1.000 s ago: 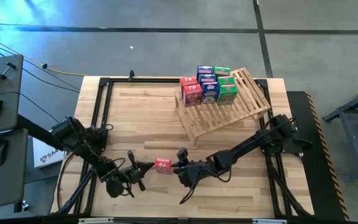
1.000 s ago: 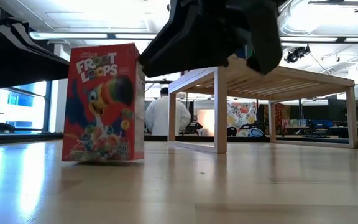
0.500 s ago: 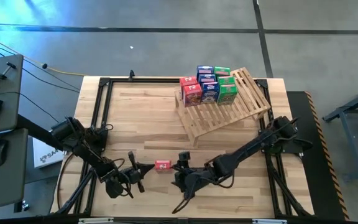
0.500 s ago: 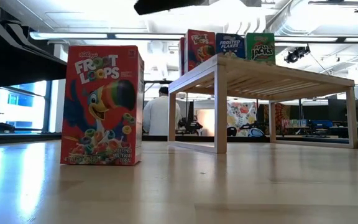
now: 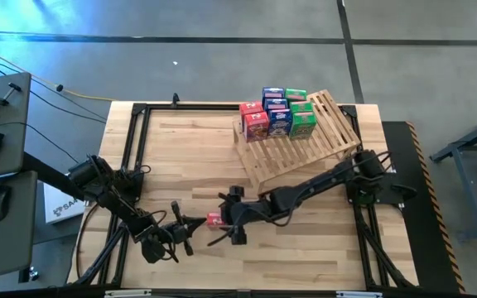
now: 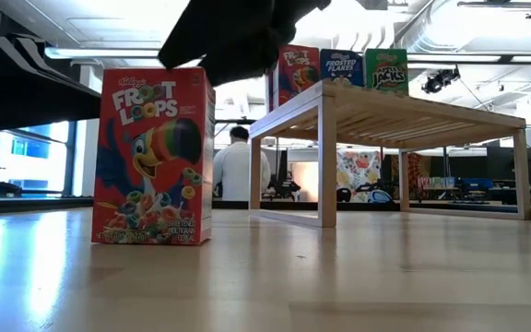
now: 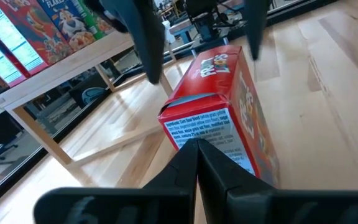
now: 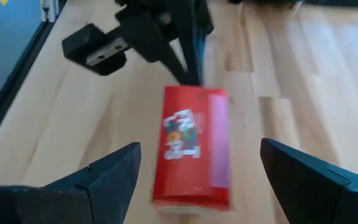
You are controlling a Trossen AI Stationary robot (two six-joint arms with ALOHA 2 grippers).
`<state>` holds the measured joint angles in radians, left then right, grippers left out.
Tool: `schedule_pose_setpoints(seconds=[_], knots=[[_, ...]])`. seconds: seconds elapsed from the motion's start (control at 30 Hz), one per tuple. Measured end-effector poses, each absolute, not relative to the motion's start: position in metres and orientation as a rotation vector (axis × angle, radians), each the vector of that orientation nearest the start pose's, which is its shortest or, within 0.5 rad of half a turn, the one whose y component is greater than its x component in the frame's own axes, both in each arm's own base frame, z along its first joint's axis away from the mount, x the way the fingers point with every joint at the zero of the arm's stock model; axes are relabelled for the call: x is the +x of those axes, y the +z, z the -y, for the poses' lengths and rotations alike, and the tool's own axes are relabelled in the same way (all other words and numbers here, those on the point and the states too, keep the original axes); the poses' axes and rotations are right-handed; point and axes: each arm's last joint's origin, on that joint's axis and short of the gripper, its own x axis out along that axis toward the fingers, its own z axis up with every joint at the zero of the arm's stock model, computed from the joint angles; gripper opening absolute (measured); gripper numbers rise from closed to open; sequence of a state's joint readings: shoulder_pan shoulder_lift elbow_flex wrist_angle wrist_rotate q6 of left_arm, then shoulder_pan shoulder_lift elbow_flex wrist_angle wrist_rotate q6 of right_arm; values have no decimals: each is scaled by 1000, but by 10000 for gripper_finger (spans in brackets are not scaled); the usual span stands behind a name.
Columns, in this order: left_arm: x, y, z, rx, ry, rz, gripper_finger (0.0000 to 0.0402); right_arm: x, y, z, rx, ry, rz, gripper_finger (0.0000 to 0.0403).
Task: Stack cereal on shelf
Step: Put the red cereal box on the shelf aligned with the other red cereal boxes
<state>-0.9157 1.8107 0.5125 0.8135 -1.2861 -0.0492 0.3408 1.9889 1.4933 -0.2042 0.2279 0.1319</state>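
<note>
The cereal at issue is one red box [image 5: 216, 220], standing upright on the table [image 5: 189, 157] near its front edge, well apart from the rack. The right gripper [image 5: 232, 223] hangs just over it with its fingers spread wide, one to either side of the box and touching neither, as the right wrist view shows; I judge it is lining up so the fingers can come down around the narrow sides. From the low view only the dark bulk of that arm shows above the box top, so how close it sits I cannot say for certain.

The left gripper [image 5: 190, 223] hangs low over the table just beside the box, fingers pressed together with nothing between them. Its tip points at the box's end face, perhaps to steady the carton, though whether it touches I cannot tell.

Farther back, the shelf [image 5: 321, 145] stands level on its legs on the far right part of the table. At its left end stand the other boxes, packed side by side: red ones [image 5: 255, 122], blue ones [image 5: 278, 117] and green ones [image 5: 303, 120], in what looks like three rows. The other slats are bare, so there seems room for the last box in front of them. Beyond the table a person in a white top [image 6: 238, 171] stands in the room.
</note>
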Motion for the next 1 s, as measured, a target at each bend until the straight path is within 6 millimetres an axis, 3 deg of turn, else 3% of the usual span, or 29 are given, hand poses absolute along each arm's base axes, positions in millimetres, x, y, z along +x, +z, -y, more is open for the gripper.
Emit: schedule_pose_setpoints(seconds=[0.27,0.67,1.0], knots=[[189,105,200,383,368,-211,0,427,204,-138,-22,45,-715,304],[189,104,202,357,285,-229,0,429,203,-132,16,104,-731,185],[179,123,192,197,29,-248,0,429,203,-134,-3,177,-737,158]])
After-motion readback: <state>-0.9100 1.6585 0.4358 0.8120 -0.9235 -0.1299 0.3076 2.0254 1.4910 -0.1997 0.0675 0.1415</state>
